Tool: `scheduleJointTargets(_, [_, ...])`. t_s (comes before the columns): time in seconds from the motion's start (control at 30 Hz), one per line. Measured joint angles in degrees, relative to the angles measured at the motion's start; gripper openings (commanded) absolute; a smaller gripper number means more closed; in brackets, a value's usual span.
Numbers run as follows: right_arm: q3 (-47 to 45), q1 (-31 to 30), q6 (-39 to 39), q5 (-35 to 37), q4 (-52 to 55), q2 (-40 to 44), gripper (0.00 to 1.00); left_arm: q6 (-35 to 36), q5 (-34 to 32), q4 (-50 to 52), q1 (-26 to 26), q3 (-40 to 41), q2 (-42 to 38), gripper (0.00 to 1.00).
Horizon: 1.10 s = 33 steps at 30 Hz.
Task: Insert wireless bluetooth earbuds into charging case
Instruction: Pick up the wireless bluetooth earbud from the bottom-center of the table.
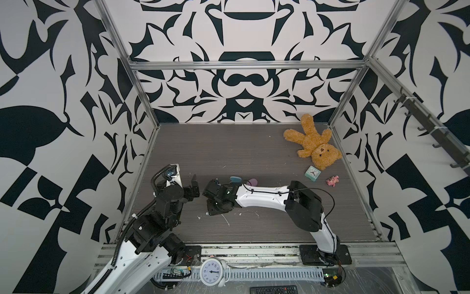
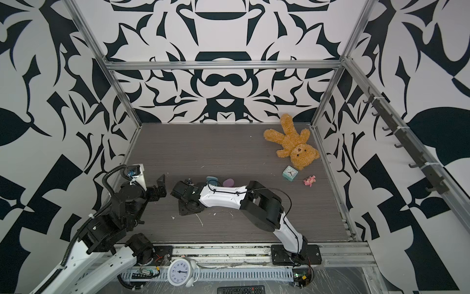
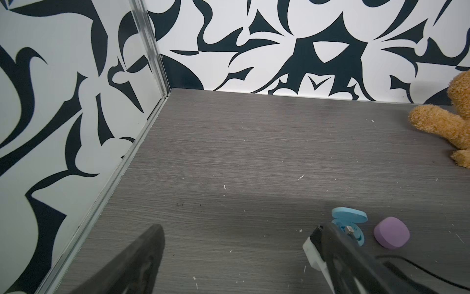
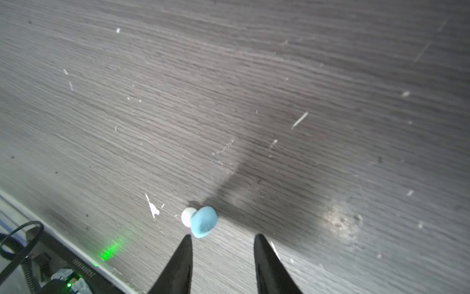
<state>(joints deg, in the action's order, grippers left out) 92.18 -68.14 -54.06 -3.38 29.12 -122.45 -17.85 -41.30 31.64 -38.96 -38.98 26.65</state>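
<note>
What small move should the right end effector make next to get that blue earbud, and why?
Probably ease the right end effector forward and slightly sideways before closing. In the right wrist view the blue earbud lies on the table just beyond the fingertips, off toward one finger, not between them; the jaws stand apart, holding nothing.

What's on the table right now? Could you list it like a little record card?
blue earbud: loose on the table, white tip showing
right jaws: apart, empty, tips just short of the earbud
left jaws: wide apart, empty
blue case: open, lid raised
purple case: shut, beside the blue case, not touching
bystanders: teddy bear, small clock, pink toy, toward the far right corner
</note>
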Motion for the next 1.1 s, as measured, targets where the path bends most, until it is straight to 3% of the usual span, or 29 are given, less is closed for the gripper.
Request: scheduleJointTargets(1.1, [8.2,-0.6,0.2,-1.9,4.1,-5.9,0.3,-0.4,0.3,0.4,0.4,0.0,-1.5,0.99])
